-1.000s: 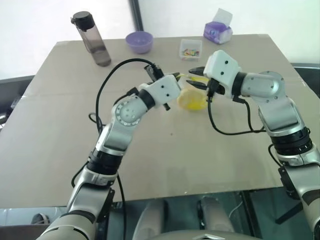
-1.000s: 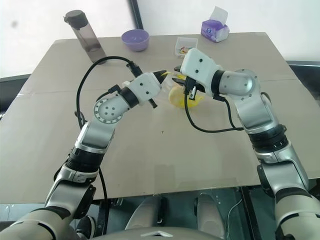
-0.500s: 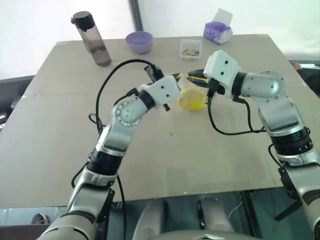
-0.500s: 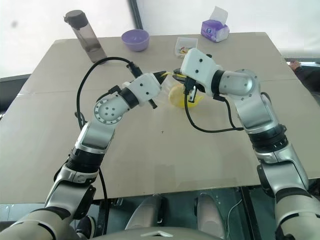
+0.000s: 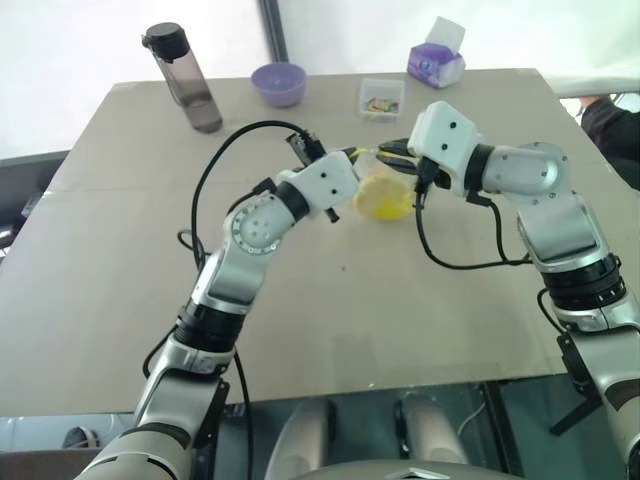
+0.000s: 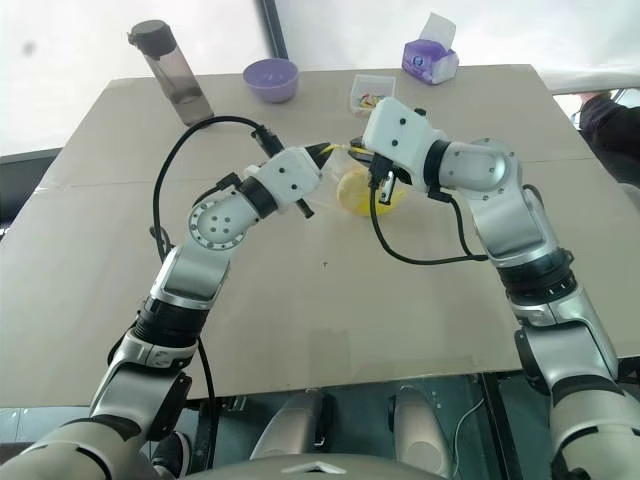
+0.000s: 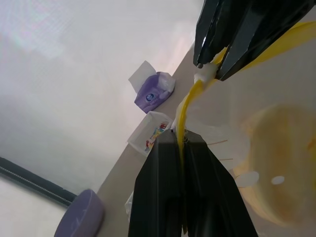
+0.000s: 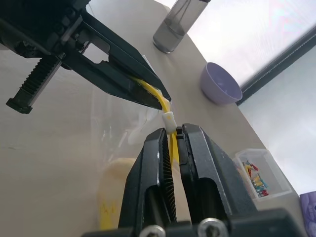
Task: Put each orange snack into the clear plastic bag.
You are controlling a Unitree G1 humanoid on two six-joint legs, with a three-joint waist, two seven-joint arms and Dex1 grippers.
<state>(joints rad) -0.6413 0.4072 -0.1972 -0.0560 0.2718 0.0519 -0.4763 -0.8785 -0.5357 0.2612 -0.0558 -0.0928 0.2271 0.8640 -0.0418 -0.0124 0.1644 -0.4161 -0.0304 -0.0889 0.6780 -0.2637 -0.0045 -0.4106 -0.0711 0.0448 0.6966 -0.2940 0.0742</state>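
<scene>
Both grippers meet over the middle of the table [image 5: 300, 300], each pinched on the yellow strip [image 8: 154, 94] along the top edge of the clear plastic bag [image 7: 217, 143]. In its wrist view the left gripper [image 7: 180, 140] has its two black fingers pressed together with the strip caught between them. The right gripper [image 8: 173, 132] clamps the same strip a little further along, right by the small white slider [image 8: 169, 120], with its jaws drawn narrow around it. Their fingertips nearly face each other, so the bag hangs between the two grippers above the tabletop. Inside the bag sits the orange snack [image 5: 383, 199], seen through the crinkly film below the strip. Behind them, well apart, stand a dark water bottle [image 5: 183, 79], a purple bowl [image 5: 278, 84], a small clear box [image 5: 381, 98] and a purple tissue pack [image 5: 437, 58].
</scene>
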